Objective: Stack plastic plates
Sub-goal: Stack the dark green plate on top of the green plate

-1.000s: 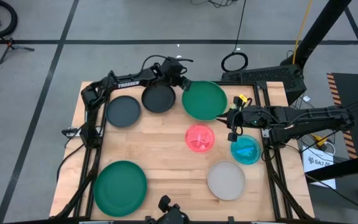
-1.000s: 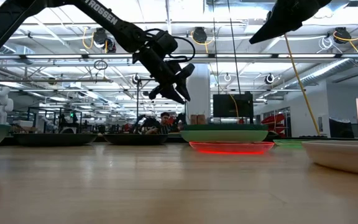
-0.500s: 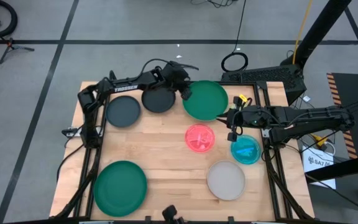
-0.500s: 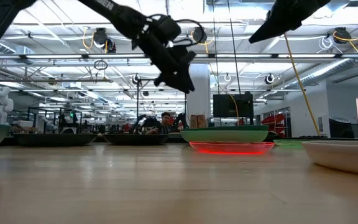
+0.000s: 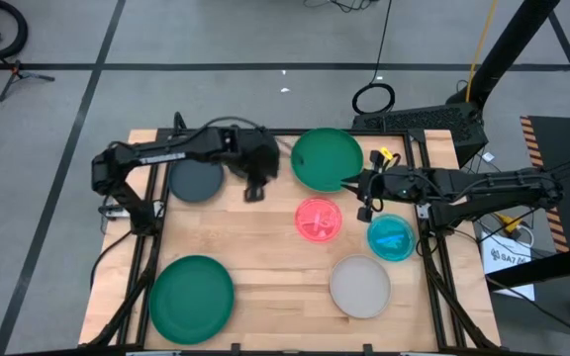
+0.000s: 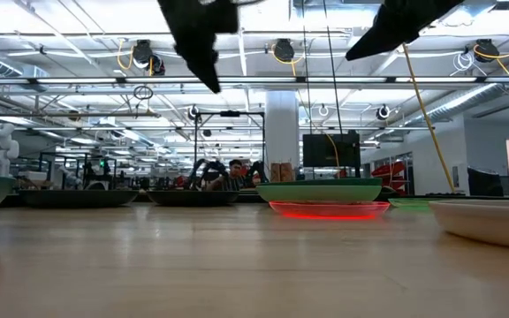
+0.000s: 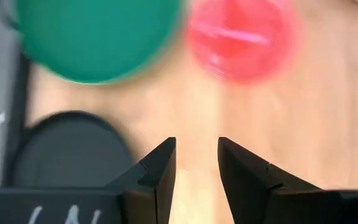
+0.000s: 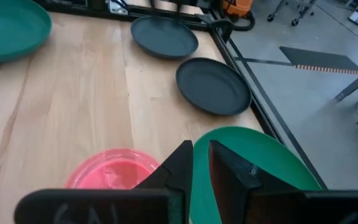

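Several plastic plates lie flat on the wooden table. They include a dark green one [image 5: 327, 158] at the far edge, a pink one [image 5: 319, 220], a blue one [image 5: 392, 237], a frosted white one [image 5: 360, 287], a large green one [image 5: 192, 295] and a dark grey one [image 5: 196, 180]. A black plate [image 7: 67, 149] lies partly under my left arm. My left gripper [image 5: 255, 186] hangs open and empty, high over bare wood between the black and pink plates. My right gripper [image 5: 359, 186] hovers above the dark green plate's right rim, its fingers [image 8: 185, 163] a narrow slit apart and empty.
Bare wood [image 5: 265, 237] spreads across the table's middle, between the pink plate and the large green plate. A black frame rail [image 5: 424, 267] runs along the table's right side, and cables and floor lie beyond the edges. In the low view, a person [image 6: 234, 168] sits far behind the table.
My left gripper has swung away from the dark green plate's left rim toward the table's near and left sides. It has risen well above the plates and rolled about its own pointing line. All the plates have stayed in place.
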### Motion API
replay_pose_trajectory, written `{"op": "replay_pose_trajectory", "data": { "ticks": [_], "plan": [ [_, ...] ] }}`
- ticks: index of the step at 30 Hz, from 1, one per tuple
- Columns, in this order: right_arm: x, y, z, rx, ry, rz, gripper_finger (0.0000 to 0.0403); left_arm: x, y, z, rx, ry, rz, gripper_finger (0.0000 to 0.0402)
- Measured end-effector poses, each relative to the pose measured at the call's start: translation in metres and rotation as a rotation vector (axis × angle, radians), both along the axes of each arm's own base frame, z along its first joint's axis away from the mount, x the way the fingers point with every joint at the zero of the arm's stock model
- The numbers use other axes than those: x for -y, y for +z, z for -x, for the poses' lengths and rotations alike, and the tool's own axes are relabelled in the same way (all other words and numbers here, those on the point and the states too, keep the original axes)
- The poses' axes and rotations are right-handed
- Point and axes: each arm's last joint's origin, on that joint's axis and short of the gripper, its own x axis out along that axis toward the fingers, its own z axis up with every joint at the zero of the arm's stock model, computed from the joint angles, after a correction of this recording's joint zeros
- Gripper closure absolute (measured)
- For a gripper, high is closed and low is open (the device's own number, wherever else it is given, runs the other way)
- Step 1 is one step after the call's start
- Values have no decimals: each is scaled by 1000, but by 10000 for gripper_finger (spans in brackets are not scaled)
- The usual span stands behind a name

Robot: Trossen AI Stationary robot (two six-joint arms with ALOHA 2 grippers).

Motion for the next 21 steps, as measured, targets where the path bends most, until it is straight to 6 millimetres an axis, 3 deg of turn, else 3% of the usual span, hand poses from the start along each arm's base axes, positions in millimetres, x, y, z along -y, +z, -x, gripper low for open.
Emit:
{"op": "replay_pose_trajectory", "data": {
  "ticks": [7, 14, 21],
  "plan": [
    [2, 2, -4, 35, -12, 1, 358, 46, 5, 18, -132, -128, 78, 277],
    [2, 2, -4, 33, -12, 0, 358, 81, 7, 24, -166, -202, 91, 277],
    [2, 2, -4, 36, -12, 0, 358, 102, -15, 43, -194, -201, 91, 277]
  ]
}}
